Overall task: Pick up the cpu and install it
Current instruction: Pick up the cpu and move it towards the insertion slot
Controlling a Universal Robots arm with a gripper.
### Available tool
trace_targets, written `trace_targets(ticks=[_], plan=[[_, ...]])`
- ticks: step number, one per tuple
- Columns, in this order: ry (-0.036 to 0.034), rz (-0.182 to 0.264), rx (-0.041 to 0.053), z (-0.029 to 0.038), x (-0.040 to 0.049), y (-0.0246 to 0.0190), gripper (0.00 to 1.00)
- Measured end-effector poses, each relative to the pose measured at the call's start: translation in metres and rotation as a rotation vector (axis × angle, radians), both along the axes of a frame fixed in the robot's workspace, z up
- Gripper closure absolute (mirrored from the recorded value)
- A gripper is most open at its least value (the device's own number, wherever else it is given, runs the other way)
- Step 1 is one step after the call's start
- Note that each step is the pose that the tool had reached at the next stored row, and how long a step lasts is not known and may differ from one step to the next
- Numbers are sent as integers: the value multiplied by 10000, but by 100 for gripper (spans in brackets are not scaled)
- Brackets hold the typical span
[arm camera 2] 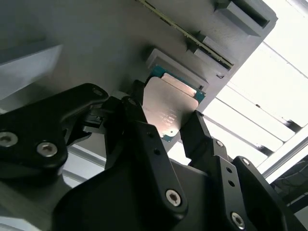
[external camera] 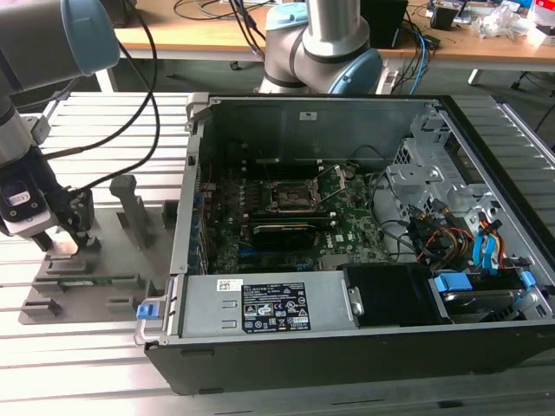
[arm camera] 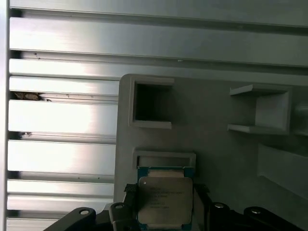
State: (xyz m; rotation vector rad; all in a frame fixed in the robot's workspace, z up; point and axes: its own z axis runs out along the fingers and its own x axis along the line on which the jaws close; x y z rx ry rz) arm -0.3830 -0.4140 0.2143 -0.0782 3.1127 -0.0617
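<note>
The cpu (arm camera: pixel 165 199) sits at its pocket on the grey fixture tray (arm camera: pixel 221 144), butted against the tray's little ledge. My gripper (arm camera 2: pixel 166 120) has its jaws pinching it by two opposite edges. My worry is that it's a thin edge grip, so with any tilt the chip could cock, slip out or snag that ledge. The tray's square recess (arm camera: pixel 151 103) past the ledge is empty. The open computer case (external camera: pixel 184 234) beside the tray holds the motherboard, and its socket (external camera: pixel 295 198) looks vacant to me.
</note>
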Motion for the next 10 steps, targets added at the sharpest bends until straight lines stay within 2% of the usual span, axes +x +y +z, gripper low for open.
trace_targets(ticks=[4, 6, 10], plan=[[0, 0, 1, 51, 0, 0, 45], [0, 0, 1, 124, 0, 0, 45], [0, 0, 1, 206, 0, 0, 45]])
